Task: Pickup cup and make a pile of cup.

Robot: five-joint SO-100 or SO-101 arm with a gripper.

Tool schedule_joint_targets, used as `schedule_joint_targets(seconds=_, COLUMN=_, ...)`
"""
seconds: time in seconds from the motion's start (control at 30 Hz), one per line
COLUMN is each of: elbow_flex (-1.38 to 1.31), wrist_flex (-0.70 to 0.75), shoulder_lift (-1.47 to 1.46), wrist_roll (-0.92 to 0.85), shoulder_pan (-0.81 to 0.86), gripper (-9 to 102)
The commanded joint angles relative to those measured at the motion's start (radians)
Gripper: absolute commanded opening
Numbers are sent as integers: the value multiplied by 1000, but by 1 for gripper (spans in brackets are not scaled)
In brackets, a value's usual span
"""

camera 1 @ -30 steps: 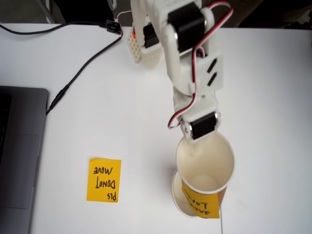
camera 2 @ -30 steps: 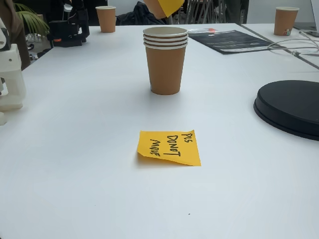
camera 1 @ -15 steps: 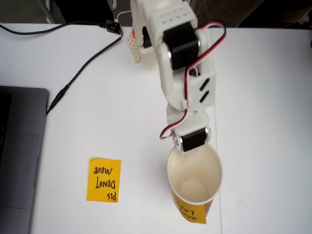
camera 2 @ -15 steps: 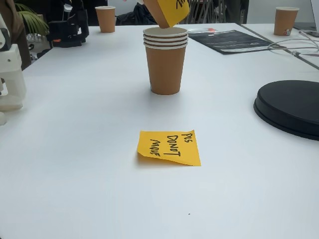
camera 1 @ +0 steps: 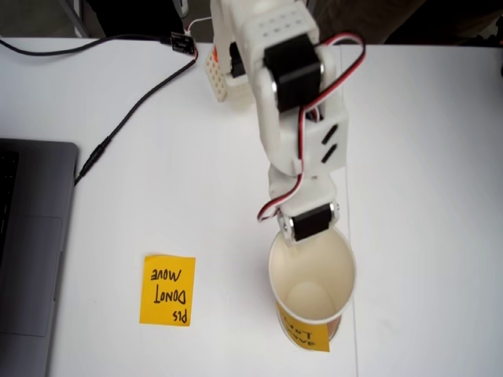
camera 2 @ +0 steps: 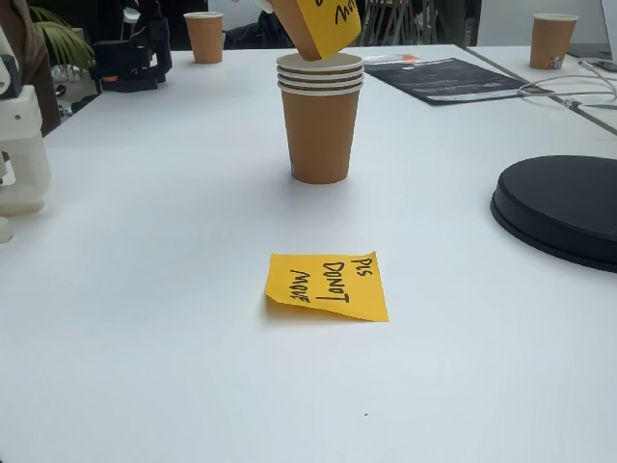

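- Orange-brown cup [camera 2: 316, 21], carrying a yellow patch, hangs tilted just above the pile [camera 2: 320, 121] in a fixed view; its base sits at the pile's top rim, not yet seated.
- Gripper [camera 1: 308, 228], seen from above in a fixed view, meets the near rim of the cup [camera 1: 312, 276]; its fingers are hidden behind the motor block, so I cannot tell whether they are pinched on the rim, though the raised cup suggests they are.
- Advice for the step in hand: level the cup, centre its base over the pile's mouth, lower straight down, and release only once it has nested.
- White table [camera 2: 145, 289] bears an orange note [camera 2: 328, 285], a black disc [camera 2: 564, 207] and a laptop [camera 1: 31, 251].
- More cups [camera 2: 204, 37] stand at the far edge, beside a dark mat [camera 2: 448, 77].
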Motion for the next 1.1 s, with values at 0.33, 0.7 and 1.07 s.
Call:
schedule_joint_targets(seconds=0.33, elbow_flex=-5, wrist_flex=15, shoulder_lift=48, wrist_roll=12, shoulder_pan=-63, gripper=-7)
schedule_joint_targets(seconds=0.7, elbow_flex=31, wrist_flex=17, shoulder_lift=44, wrist_roll=12, shoulder_pan=-48, gripper=-7)
schedule_joint_targets(seconds=1.07, elbow_flex=84, wrist_flex=14, shoulder_lift=61, wrist_roll=12, shoulder_pan=-44, gripper=-6)
